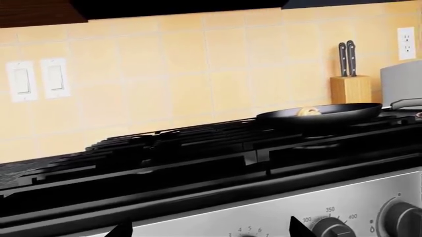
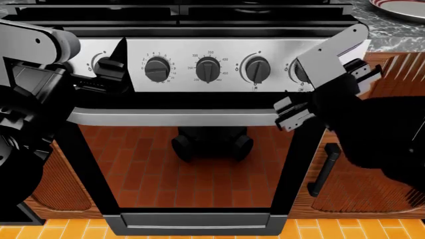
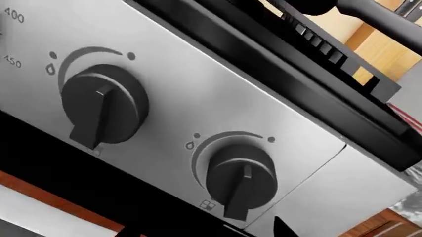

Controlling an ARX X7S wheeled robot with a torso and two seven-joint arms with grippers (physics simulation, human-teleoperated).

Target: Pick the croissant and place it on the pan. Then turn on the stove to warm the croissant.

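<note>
Seen from my left wrist camera, the croissant (image 1: 309, 111) already lay in the black frying pan (image 1: 319, 114), which sat on the far grate of the stove (image 1: 197, 163) before a knife block (image 1: 350, 89), a grey toaster (image 1: 400, 81) and tiled wall with light switches (image 1: 37, 80); the placing half of the job looked finished. Dial numbers 300, 350 and 400 read on an oven knob (image 1: 331, 228) at the frame's lower edge, with 3, 4, 5, 6 beside it, and only two dark tips of my left gripper (image 1: 207, 231) showed, apparently apart. From my head camera, the stainless front panel carried its row of black knobs, one ringed with small digits, one marked 250 through 450; my left gripper (image 2: 109, 74) hung at the panel's left end, its state not readable there, while my right gripper (image 2: 292, 113) hovered spread and empty just below the right-hand knobs, near the oven door handle (image 2: 172, 117). A red-rimmed plate (image 2: 400, 8) sat on the counter. From my right wrist camera, two burner knobs (image 3: 104, 104) filled the frame, each with a flame symbol, pointers down, apparently off; 400 and 450 showed at the edge. Turning a burner on remained.
</note>
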